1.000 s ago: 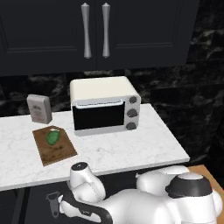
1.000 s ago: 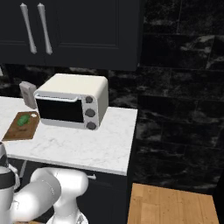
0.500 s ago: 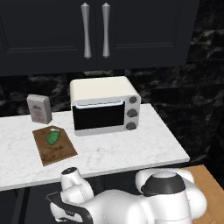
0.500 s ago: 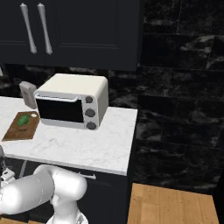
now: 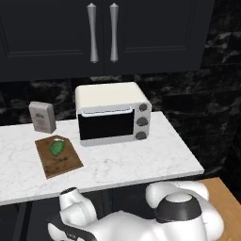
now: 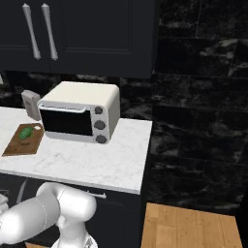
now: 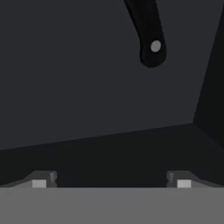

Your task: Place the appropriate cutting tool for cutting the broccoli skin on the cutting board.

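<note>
Your gripper is spread wide and holds nothing: the two dark finger tips sit far apart at the bottom of the hand view, with bare dark surface between them. Ahead of them hangs the rounded black butt of a peeler handle with a pale hanging hole in it, so the cutting tool looks to lie inside a dark drawer or recess whose side wall and floor you can make out; its blade is out of frame. The arm is folded low in front of the counter, which fits a reach below the worktop, not onto it. Take the toaster oven as your landmark: the cutting board lies flat on the marble just to its left, one corner angled toward the counter's front edge, and the broccoli sits on the board's far half, leaving the near half bare, which is probably the sensible spot for the peeler. A small grey upright box stands behind the board, against the dark backsplash. Judging from this, you are at the approach step: the handle is well ahead of the finger tips and untouched, so you would need to close in and line the jaws across it before gripping.
</note>
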You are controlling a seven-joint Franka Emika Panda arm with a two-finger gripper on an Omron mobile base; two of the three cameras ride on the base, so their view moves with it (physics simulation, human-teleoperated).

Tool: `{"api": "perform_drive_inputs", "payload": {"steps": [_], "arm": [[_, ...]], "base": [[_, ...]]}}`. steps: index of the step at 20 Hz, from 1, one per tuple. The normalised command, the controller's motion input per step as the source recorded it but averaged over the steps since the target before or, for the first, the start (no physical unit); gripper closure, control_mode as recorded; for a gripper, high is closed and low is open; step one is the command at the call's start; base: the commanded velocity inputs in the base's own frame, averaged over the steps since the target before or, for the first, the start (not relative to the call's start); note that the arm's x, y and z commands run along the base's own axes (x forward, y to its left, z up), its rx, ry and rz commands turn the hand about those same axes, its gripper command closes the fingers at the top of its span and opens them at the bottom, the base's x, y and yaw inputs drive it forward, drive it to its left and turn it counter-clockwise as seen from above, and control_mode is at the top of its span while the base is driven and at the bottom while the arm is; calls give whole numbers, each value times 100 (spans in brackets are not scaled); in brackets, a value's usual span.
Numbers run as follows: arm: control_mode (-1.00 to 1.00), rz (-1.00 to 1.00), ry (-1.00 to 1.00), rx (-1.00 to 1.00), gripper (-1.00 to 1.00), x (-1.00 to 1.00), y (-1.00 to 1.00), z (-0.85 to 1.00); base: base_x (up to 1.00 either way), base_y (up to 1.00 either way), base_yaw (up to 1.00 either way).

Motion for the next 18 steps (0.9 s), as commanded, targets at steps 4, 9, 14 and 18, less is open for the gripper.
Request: {"api": "perform_drive_inputs", "payload": {"steps": [4, 9, 14, 18], "arm": [[-100, -7, 3, 0, -100, -57, -25, 11], [-100, -5, 0, 0, -100, -1, -34, 48], [-100, -2, 0, 0, -100, 37, -12, 63], [-100, 0, -9, 0, -100, 55, 1, 25]], "base": [[0, 0, 0], [0, 0, 0], [0, 0, 0], [0, 0, 0]]}}
